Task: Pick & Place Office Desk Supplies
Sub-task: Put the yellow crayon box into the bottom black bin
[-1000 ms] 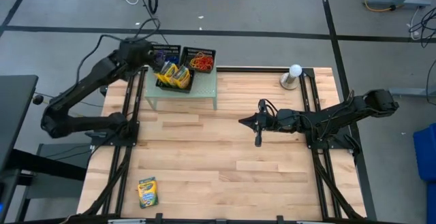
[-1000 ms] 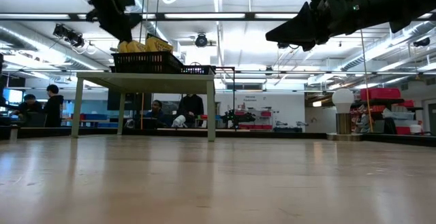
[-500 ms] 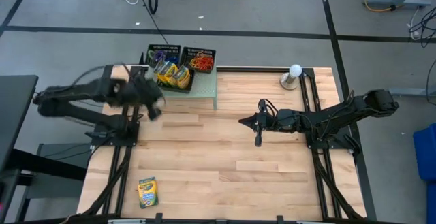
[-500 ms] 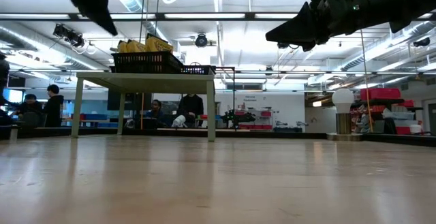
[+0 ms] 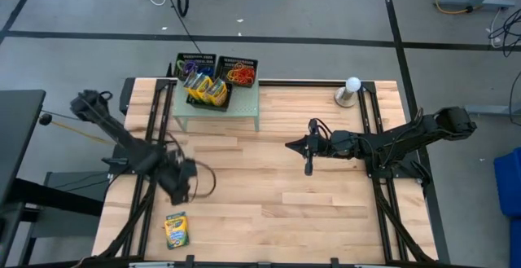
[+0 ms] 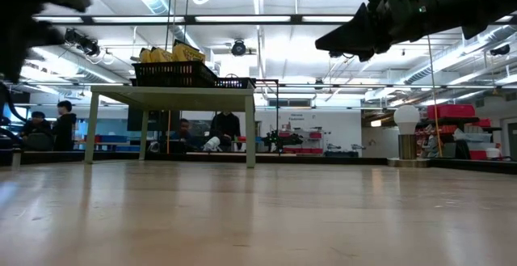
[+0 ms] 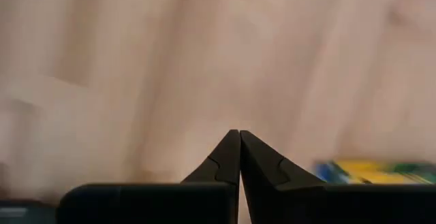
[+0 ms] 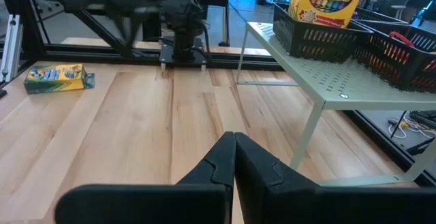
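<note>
The left tool (image 5: 181,188), closed and empty, hangs just beyond the last crayon box (image 5: 176,230) at the counter's (image 5: 269,195) near-left corner; it must open, then descend. The right tool (image 5: 290,145) waits mid-counter, closed.

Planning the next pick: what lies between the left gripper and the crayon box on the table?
Nothing: in the high view only bare wood separates the shut left gripper from the crayon box.

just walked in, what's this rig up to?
Sorting desk supplies. The left gripper, jaws shut and empty, is over the table's near left, close to the one crayon box lying on the wood. More crayon boxes and rubber bands sit in mesh trays on the small green stand. The right gripper hangs shut over mid-table.
</note>
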